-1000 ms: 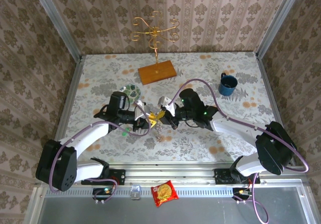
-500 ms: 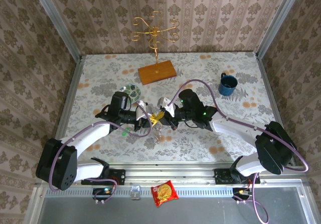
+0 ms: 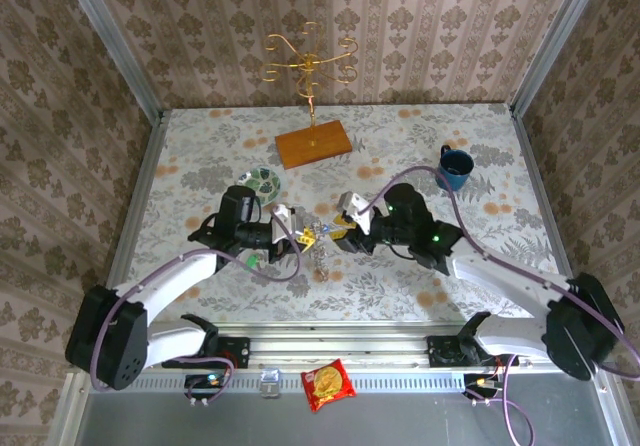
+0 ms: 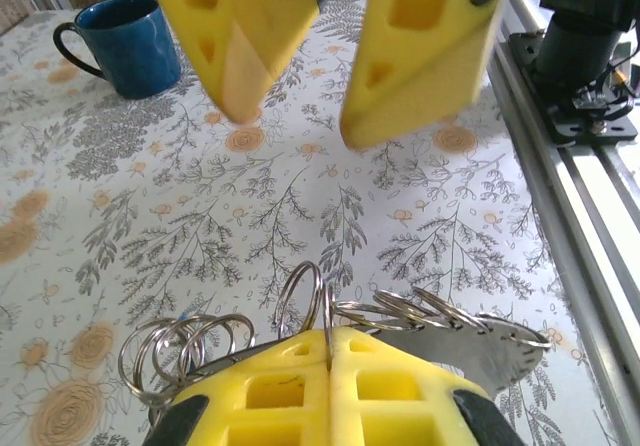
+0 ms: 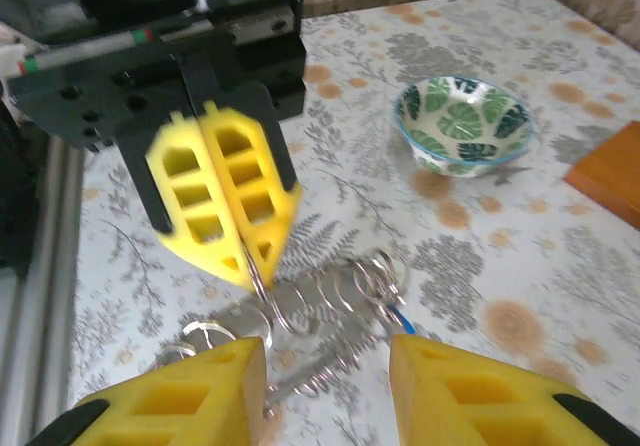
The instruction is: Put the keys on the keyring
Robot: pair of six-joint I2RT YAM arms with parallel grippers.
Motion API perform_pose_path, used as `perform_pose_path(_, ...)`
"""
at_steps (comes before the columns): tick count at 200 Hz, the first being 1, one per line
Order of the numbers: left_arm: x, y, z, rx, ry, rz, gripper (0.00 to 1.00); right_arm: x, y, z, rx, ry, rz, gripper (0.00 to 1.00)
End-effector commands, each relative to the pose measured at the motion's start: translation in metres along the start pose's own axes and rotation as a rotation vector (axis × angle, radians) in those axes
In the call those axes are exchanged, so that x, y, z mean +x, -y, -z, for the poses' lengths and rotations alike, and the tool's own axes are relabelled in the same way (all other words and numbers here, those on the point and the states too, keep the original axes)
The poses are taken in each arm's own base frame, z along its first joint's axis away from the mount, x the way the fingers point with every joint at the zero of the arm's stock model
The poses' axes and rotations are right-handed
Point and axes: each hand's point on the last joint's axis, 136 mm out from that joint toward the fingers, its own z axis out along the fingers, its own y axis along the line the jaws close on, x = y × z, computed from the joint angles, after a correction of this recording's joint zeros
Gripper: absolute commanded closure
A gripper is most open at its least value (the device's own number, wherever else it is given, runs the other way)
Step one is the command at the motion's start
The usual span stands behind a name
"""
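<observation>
Keyring [image 4: 410, 311], one bunch of wire loops too overlapped to count, sits over the middle of the counter [image 4: 200, 196] between two end effectors. Left end effector [image 4: 330, 338] is clamped on one upright loop. Right end effector [image 5: 325, 346] gapes just beside it, holding nothing. One blue mug [image 4: 125, 46] and one leaf-patterned bowl [image 5: 462, 156] stand well apart.

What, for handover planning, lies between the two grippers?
The keyring, clamped by the left gripper, reaches toward the open right gripper; right wrist view.
</observation>
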Motion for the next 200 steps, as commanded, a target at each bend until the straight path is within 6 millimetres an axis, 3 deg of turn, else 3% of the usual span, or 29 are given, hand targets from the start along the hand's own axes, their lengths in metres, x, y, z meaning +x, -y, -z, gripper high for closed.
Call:
perform_pose_path(1,-0.006,-0.002,0.001,-0.053,-0.007,-0.132,1.00,0.022,0.004,0.006,0.087,-0.067,0.140,0.62)
perform_pose_path(64,-0.007,0.000,-0.002,-0.071,-0.026,-0.184,1.00,0.015,-0.012,0.000,0.026,-0.070,0.199,0.77)
perform_pose_path(100,-0.007,0.000,-0.002,-0.066,-0.041,-0.165,1.00,0.011,-0.014,-0.006,0.017,-0.055,0.202,0.73)
perform_pose_path(145,-0.010,-0.003,0.000,-0.072,-0.072,-0.142,1.00,-0.009,-0.019,-0.016,-0.002,-0.015,0.222,0.72)
perform_pose_path(200,-0.012,-0.001,0.002,-0.056,-0.130,-0.111,1.00,-0.011,-0.021,-0.034,-0.033,-0.030,0.240,0.73)
